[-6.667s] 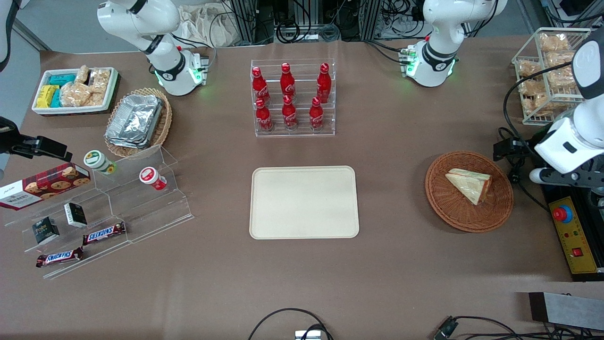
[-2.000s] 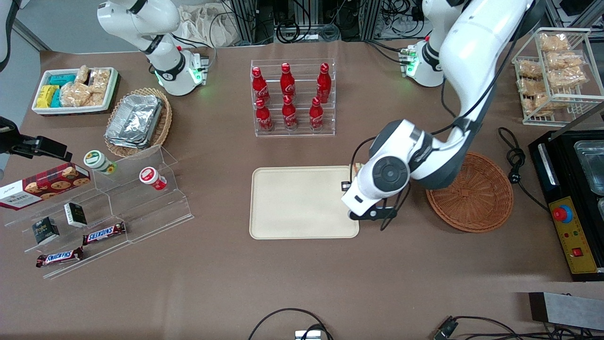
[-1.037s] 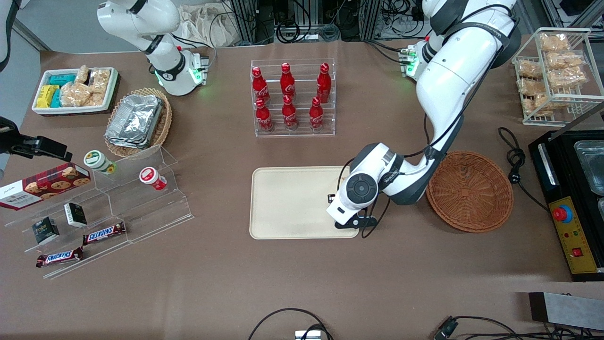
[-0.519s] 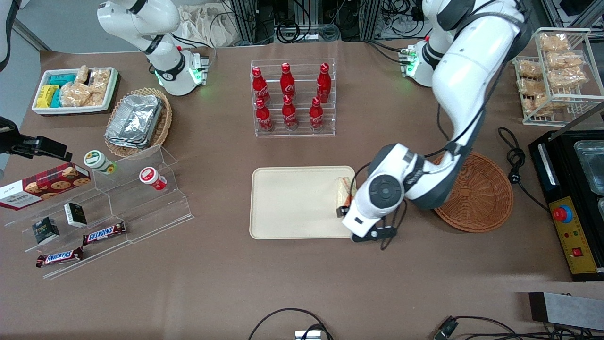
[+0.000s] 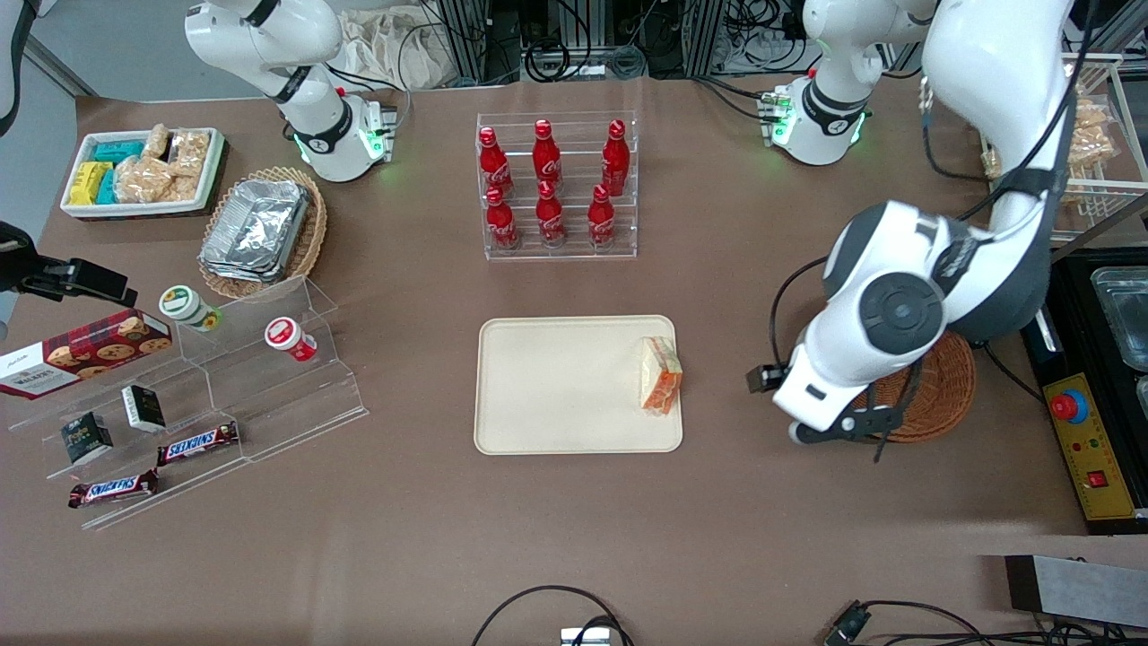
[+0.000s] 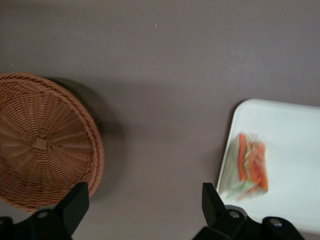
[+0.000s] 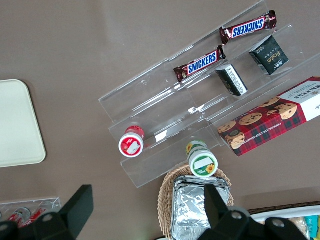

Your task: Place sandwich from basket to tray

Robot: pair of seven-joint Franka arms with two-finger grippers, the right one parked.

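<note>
On tray [image 5: 556,395] edge — wrapped sandwich [image 5: 661,375] (orange filling showing); pincer [image 6: 142,210] open above table.

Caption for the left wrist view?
Open tool above bare table between empty basket and tray holding the sandwich.

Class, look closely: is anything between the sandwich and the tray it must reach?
Nothing: the sandwich already lies on the tray, at its edge nearest the basket. The open pincer hangs above bare table between them.

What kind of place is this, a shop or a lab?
Probably a robotics lab dressed as a snack counter: a rack of red soda bottles, Snickers bars on clear steps, and a sandwich on a tray, beside an emergency-stop box. The open gripper hovers between the basket and the tray.
</note>
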